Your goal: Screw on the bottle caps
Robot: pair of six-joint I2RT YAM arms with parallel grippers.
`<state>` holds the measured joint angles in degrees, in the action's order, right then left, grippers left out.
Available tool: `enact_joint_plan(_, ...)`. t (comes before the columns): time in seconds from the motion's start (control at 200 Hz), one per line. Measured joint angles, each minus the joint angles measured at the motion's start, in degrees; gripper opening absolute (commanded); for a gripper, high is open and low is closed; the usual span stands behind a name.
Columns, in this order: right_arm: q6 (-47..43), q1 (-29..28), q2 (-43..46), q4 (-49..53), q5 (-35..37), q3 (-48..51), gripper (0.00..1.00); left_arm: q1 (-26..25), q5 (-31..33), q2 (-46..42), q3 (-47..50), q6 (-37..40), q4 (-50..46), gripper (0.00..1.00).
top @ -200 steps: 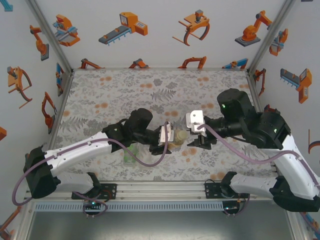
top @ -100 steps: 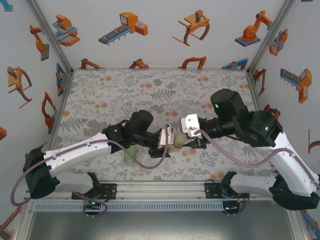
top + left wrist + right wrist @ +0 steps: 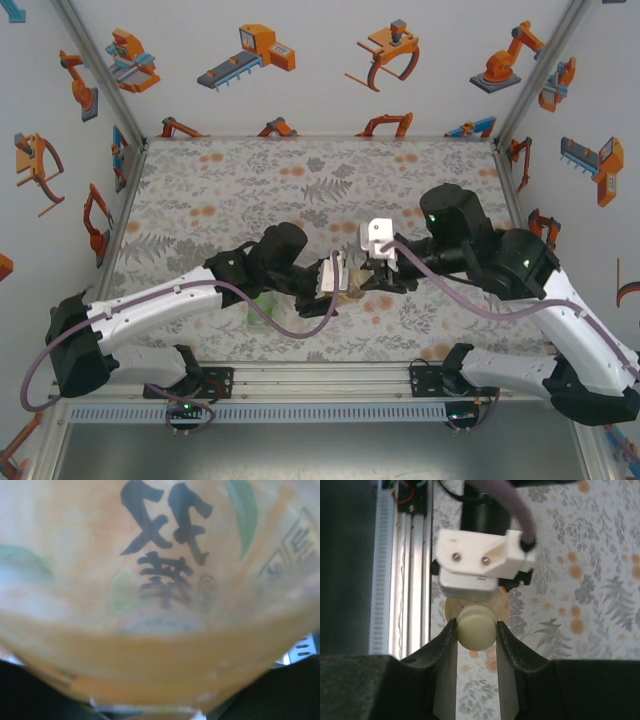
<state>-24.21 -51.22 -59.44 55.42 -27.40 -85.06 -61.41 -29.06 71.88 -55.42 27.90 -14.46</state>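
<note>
Now your right pincer (image 3: 475, 630) had just clamped the yellowish cap (image 3: 476, 622) atop the amber bottle (image 3: 160, 580) gripped by your left pincer (image 3: 333, 280); twisting could begin.

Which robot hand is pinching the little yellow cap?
The right gripper: its two fingers are shut on the pale yellow cap. The left gripper grips the amber bottle with dark characters instead.
</note>
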Motion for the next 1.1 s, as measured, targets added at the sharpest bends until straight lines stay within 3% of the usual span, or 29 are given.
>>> enact_joint_plan(0.155, 26.9, -0.3, 1.7, -7.0, 10.6, 5.2, 0.00, 0.1, 6.2, -1.3, 2.5, -1.7, 2.2, 0.00)
enact_joint_plan(0.361, 65.8, -0.3, -1.5, -3.3, 23.8, 3.8, 0.00, 0.6, 12.2, -1.4, 3.3, -3.1, 2.5, 0.00)
enact_joint_plan(0.526, 83.2, -0.4, -4.1, 2.1, 26.9, 1.7, 0.00, 0.6, 13.1, -1.4, 4.1, -3.5, 2.6, 0.00)
enact_joint_plan(0.721, 88.8, -0.4, -4.5, 4.4, 28.3, 0.2, 0.00, 0.5, 13.3, -1.3, 4.1, -3.8, 3.8, 0.00)
enact_joint_plan(0.866, 85.0, -0.4, -4.6, 4.6, 28.6, -1.5, 0.42, 0.4, 13.2, -1.2, 4.1, -4.1, 5.9, 0.00)
enact_joint_plan(0.926, 81.5, -0.4, -4.6, 4.0, 28.6, -2.4, 0.55, 0.3, 12.8, -1.2, 4.1, -4.1, 7.2, 0.00)
enact_joint_plan(1.097, 64.9, -0.3, -3.8, 1.2, 27.1, -4.3, 0.59, -0.1, 10.0, -1.2, 4.0, -4.1, 9.0, 0.00)
